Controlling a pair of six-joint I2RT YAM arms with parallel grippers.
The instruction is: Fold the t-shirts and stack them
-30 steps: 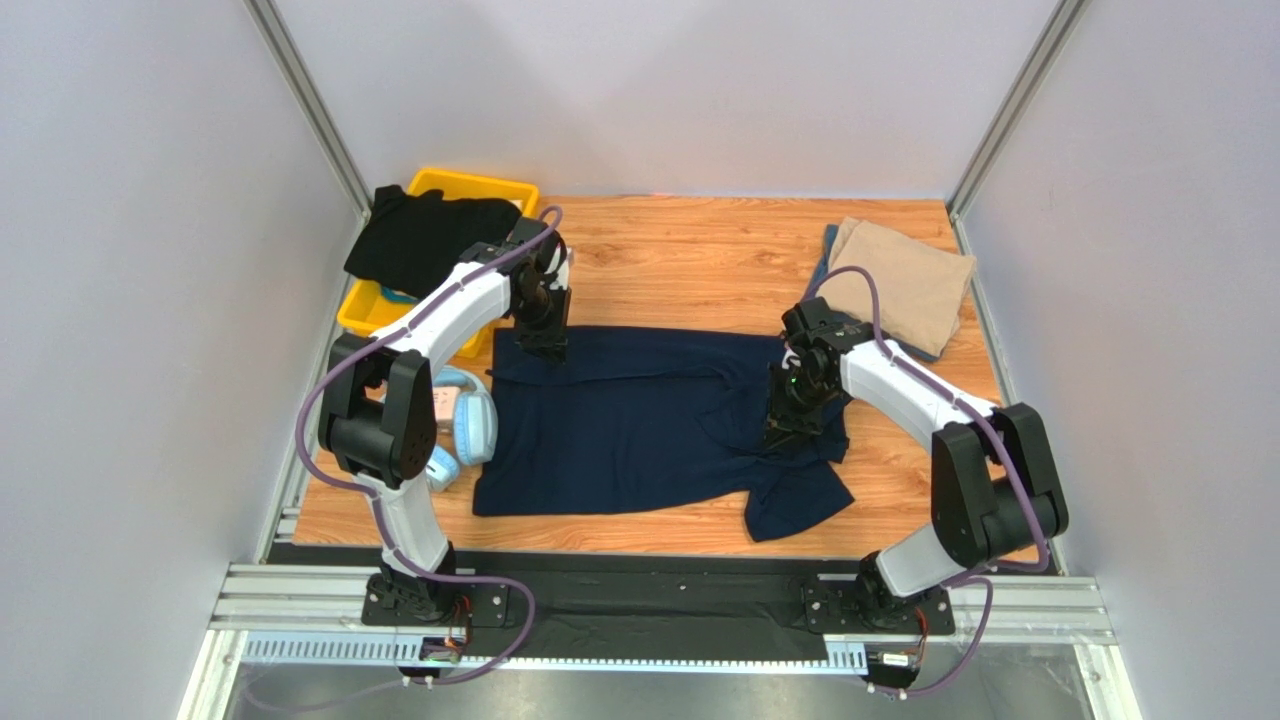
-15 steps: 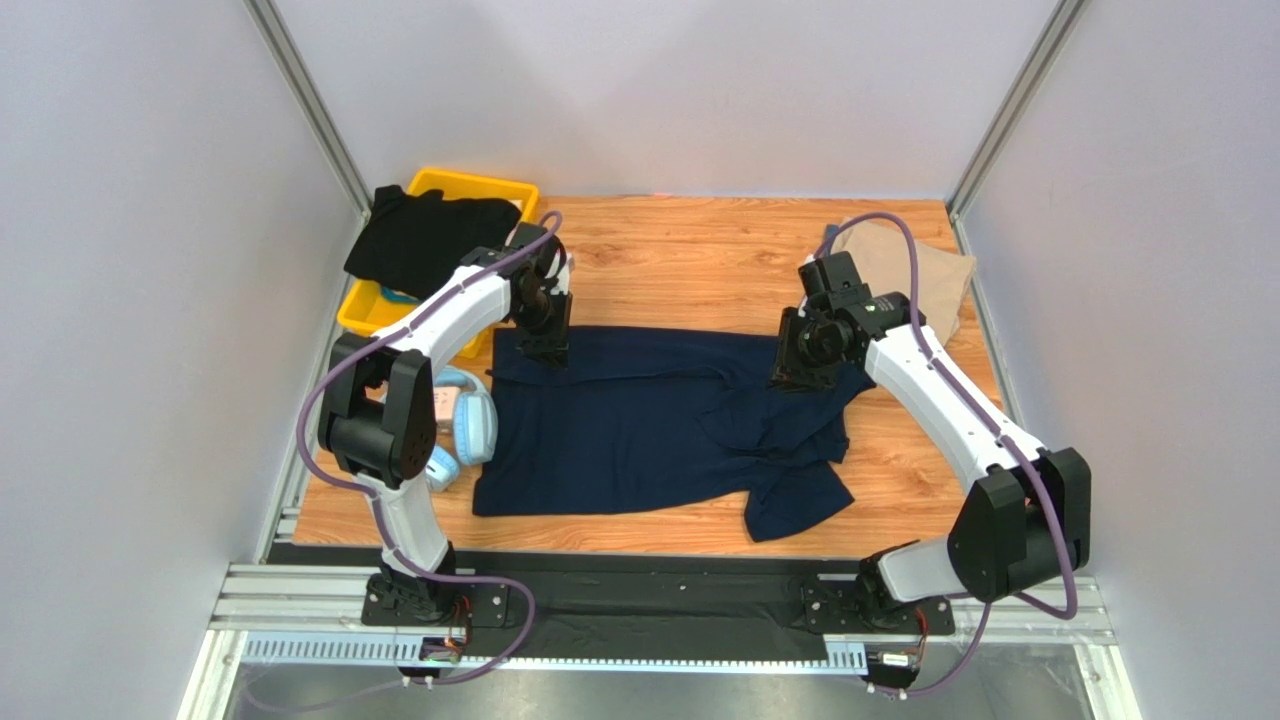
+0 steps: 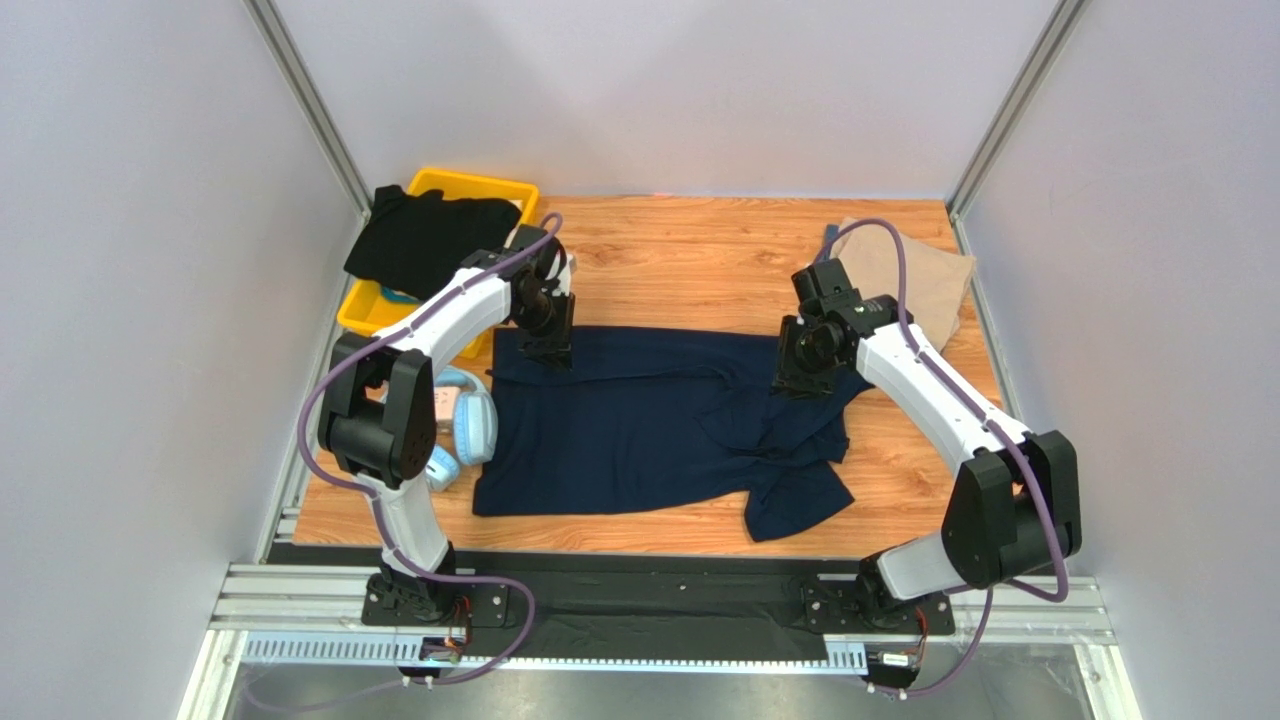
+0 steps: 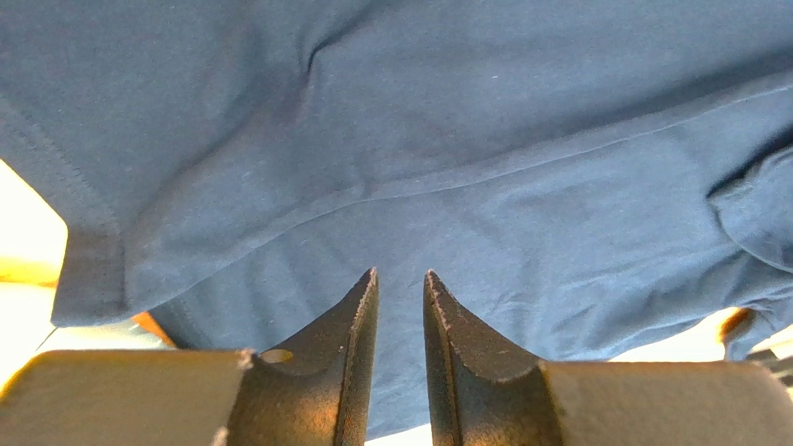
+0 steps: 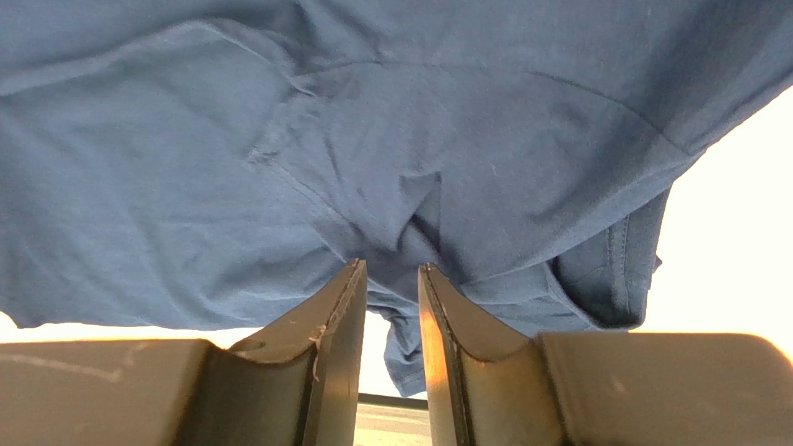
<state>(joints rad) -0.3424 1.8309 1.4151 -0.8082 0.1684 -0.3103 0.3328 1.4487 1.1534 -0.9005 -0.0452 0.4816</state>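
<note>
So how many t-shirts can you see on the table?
3: navy shirt spread at centre, black shirt over the bin far left, tan shirt far right; others may be hidden.

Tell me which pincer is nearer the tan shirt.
Right. The right pincer sits at the navy shirt's far right corner, just left of the tan shirt. The left pincer is across the table at that shirt's far left corner, beside the bin.

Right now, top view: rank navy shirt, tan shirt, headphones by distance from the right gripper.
1. Navy shirt, mid-table, directly under the right gripper.
2. Tan shirt, far right corner.
3. Headphones, left edge, beside the left arm.
</note>
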